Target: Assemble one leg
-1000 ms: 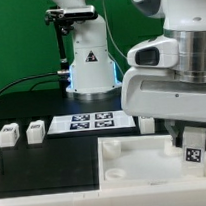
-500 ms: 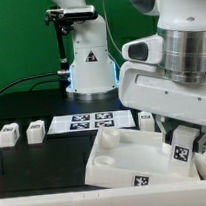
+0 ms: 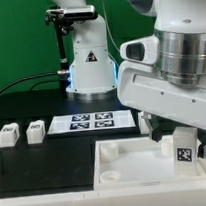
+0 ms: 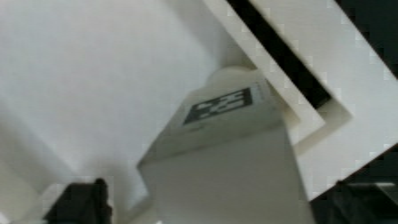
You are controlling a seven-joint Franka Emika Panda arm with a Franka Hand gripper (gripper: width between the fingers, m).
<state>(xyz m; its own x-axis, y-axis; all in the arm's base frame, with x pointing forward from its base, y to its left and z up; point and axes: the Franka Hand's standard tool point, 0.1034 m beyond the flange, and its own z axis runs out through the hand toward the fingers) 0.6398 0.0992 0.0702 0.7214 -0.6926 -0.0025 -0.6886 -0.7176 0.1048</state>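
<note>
My gripper is at the exterior view's right, low over the large flat white board with corner sockets. It is open around a white leg whose black-and-white tag faces the camera. The leg stands upright at the board's right part, at or just above its surface. In the wrist view the leg fills the space between my two dark fingers, with the board's white surface behind it. Two more legs stand at the exterior view's left, and another shows partly behind my arm.
The marker board lies on the black table behind the large board. My own white base stands at the back. A black cable runs along the back left.
Half a second ago the large board was tilted up and shifted to the exterior view's left. Now it lies flat again. The leg between my fingers has moved slightly left.
</note>
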